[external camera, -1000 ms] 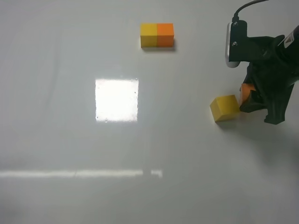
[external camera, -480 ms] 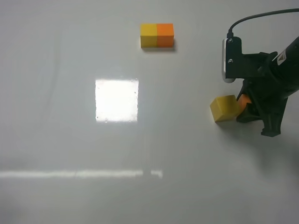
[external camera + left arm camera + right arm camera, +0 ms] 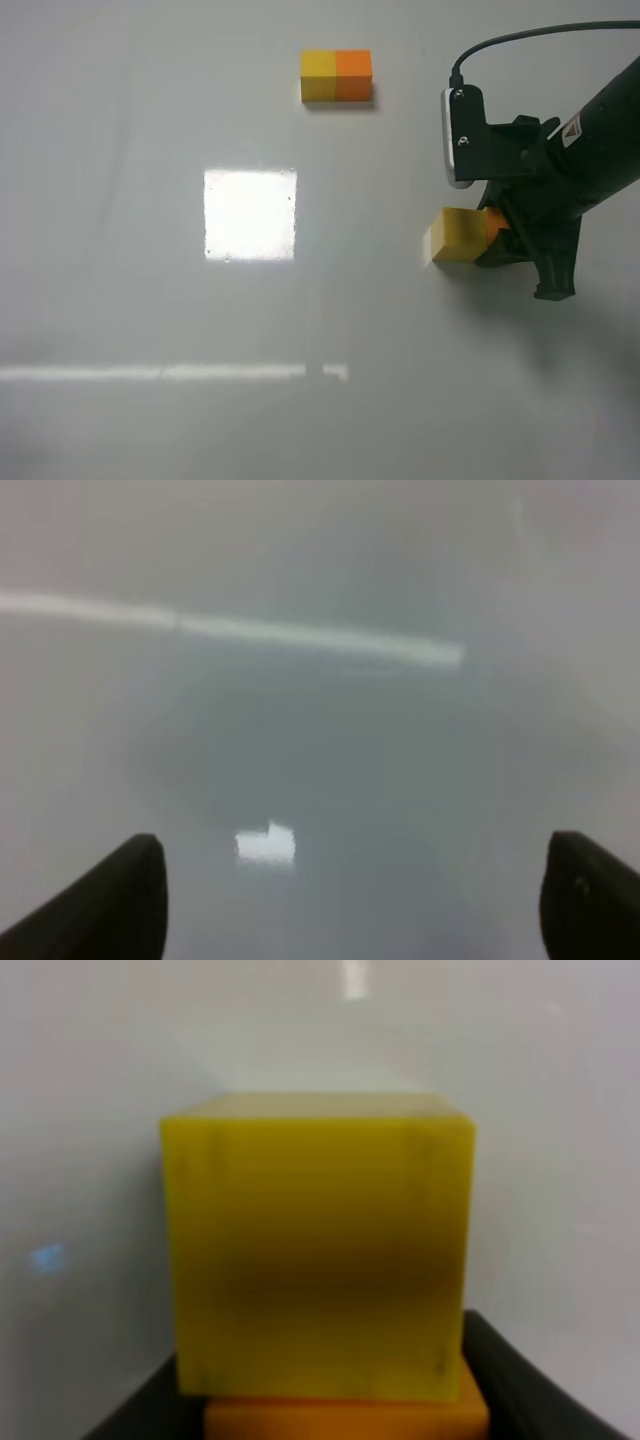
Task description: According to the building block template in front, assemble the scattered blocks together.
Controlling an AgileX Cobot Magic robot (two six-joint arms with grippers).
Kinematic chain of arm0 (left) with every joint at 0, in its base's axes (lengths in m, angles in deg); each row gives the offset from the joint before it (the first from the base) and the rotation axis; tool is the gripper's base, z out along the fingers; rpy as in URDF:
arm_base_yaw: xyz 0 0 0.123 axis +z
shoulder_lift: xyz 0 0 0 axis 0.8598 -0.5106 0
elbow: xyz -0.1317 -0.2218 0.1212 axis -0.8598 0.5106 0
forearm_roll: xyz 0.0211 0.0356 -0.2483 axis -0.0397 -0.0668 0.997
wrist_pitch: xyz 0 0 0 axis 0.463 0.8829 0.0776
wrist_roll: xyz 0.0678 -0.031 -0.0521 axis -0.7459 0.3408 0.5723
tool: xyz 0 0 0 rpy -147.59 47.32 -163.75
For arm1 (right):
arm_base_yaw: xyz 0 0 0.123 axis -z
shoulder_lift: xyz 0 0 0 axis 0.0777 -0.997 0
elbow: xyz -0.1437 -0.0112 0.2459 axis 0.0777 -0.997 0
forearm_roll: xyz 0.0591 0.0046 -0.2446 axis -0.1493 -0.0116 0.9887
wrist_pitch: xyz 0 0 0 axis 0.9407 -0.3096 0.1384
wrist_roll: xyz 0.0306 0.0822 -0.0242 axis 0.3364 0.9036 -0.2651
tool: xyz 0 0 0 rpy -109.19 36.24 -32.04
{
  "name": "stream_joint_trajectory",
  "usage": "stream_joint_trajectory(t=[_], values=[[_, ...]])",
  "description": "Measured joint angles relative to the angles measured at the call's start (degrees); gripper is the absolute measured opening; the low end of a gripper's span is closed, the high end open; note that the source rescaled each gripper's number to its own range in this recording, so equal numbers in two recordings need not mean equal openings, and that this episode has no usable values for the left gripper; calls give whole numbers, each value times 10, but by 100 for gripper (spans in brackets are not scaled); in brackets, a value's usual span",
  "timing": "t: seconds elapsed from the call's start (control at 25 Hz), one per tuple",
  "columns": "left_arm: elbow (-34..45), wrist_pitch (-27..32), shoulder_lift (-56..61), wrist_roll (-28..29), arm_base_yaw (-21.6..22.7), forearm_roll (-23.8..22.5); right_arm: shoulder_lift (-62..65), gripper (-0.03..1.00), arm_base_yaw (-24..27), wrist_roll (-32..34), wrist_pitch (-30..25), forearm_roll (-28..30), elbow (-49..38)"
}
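The template (image 3: 336,76), a yellow-and-orange bar, lies at the far middle of the table. The yellow cube (image 3: 453,236) lies at the right. The orange cube (image 3: 497,221) touches its right side and is mostly hidden under my right gripper (image 3: 503,236), which is shut on it. In the right wrist view the yellow cube (image 3: 318,1260) fills the middle, with the orange cube (image 3: 346,1419) pressed against it between my dark fingers (image 3: 512,1380). My left gripper (image 3: 350,885) is open and empty over bare table; it is out of the exterior view.
The white table (image 3: 150,300) has a bright square glare patch (image 3: 250,214) at its middle and a glare stripe (image 3: 170,373) nearer the front. The right arm and its cable (image 3: 560,160) fill the right edge.
My right gripper has moved left with the orange cube. It pushed the yellow cube left and turned it square against the orange one.
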Motion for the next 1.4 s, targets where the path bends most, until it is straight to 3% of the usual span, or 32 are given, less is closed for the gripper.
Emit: stream_joint_trajectory(t=[0.4,0.48,0.56,0.64,0.72,1.04,1.4], values=[[0,0,0,1,0,0,0,1,-1,16,-4,-20,0],[0,0,0,1,0,0,0,12,-1,20,-10,-29,0],[0,0,0,1,0,0,0,32,-1,32,-10,-37,0],[0,0,0,1,0,0,0,46,-1,39,-15,-41,0],[0,0,0,1,0,0,0,52,-1,47,-20,-48,0],[0,0,0,1,0,0,0,56,-1,108,-5,-89,0],[0,0,0,1,0,0,-1,56,-1,160,6,-81,0]])
